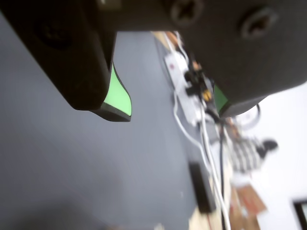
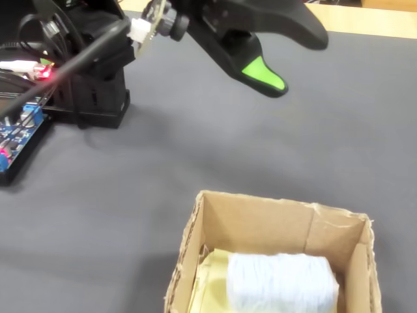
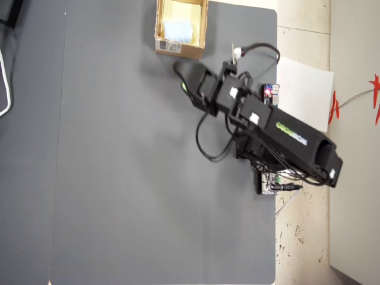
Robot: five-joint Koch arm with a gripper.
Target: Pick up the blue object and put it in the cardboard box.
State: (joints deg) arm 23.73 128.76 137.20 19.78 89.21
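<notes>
The cardboard box (image 2: 260, 229) stands at the bottom of the fixed view and at the mat's top edge in the overhead view (image 3: 178, 46). The pale blue object (image 2: 280, 283) lies inside it on the yellowish floor, also seen from overhead (image 3: 176, 29). My gripper (image 2: 296, 62) hangs in the air behind the box, clear of it, with its green-padded jaws apart. In the wrist view the gripper (image 1: 172, 112) is open with nothing between the green pads, only grey mat, cables and a white power strip beyond. From overhead the gripper (image 3: 189, 89) sits a little below and to the right of the box.
The arm's black base (image 2: 91, 91) and a blue circuit board (image 2: 19, 127) with a red light stand at the left of the fixed view. Cables (image 3: 208, 148) loop over the grey mat (image 3: 119, 178). A white power strip (image 1: 180, 81) lies off the mat's edge.
</notes>
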